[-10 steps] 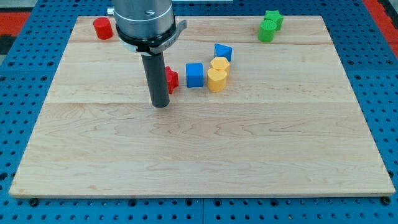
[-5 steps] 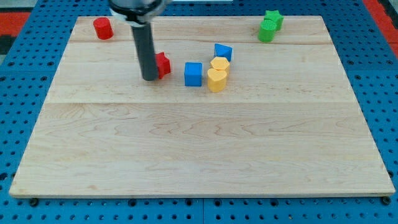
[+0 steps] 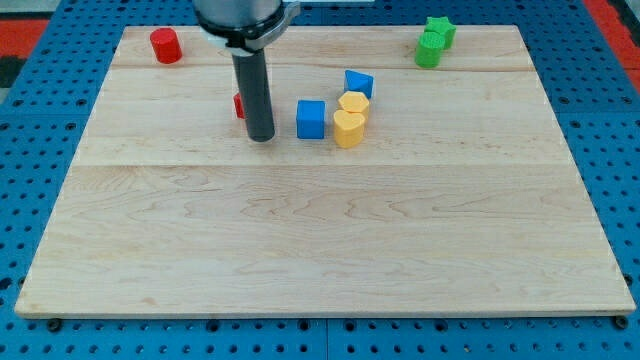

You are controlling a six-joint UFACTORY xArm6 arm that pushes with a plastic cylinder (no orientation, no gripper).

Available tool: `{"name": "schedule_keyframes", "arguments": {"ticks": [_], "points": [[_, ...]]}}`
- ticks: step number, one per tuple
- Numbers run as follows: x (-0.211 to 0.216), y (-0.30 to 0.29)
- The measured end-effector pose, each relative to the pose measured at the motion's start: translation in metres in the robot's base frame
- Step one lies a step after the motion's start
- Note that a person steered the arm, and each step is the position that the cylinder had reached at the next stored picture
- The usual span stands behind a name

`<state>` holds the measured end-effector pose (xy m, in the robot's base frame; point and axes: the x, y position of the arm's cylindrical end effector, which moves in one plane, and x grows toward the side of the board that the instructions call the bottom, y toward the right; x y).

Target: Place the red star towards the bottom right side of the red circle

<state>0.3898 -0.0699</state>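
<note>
The red star lies on the wooden board, mostly hidden behind my rod; only its left edge shows. My tip rests on the board just below and to the right of the star, left of the blue cube. The red circle, a short cylinder, stands near the board's top left corner, well up and left of the star.
A second blue block, a yellow block and a yellow heart cluster right of the blue cube. A green star and a green cylinder sit at the top right. The board lies on a blue pegboard.
The red star has slid left and slightly up, away from the blue cube. My tip went up and left, then came back right, and now covers most of the star.
</note>
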Motion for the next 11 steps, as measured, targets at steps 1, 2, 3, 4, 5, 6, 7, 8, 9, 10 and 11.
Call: {"name": "schedule_keyframes", "arguments": {"ticks": [1,2,3,4,5,6,7,8,9,10,11], "points": [[-0.021,-0.001],[-0.049,-0.045],[-0.06,-0.098],[-0.064,-0.067],[-0.036,-0.065],[-0.062,-0.028],[-0.102,0.021],[-0.109,-0.02],[-0.092,-0.04],[-0.083,-0.063],[-0.085,-0.09]]}}
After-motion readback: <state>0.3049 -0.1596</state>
